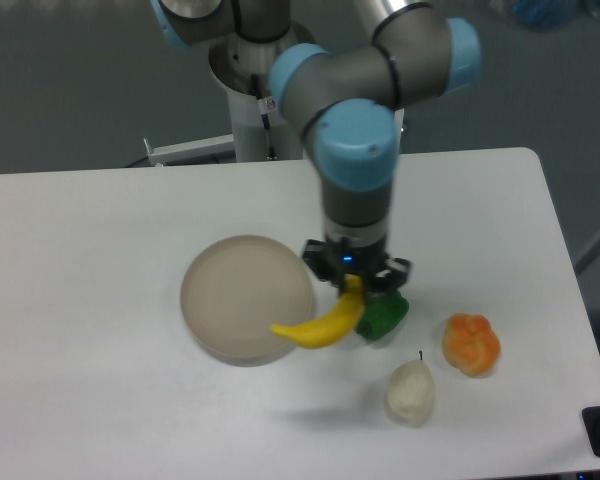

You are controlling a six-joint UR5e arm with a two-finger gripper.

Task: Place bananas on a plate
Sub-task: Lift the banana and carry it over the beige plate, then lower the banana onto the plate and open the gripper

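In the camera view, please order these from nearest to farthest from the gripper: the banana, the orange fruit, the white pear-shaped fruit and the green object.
1. The banana, at the gripper, its stem end up between the fingers.
2. The green object, just below-right of the gripper.
3 and 4. The orange fruit, far right, and the white pear-shaped fruit, lower right: too close to call.

No readable text, labels, brands or numbers on anything in view.
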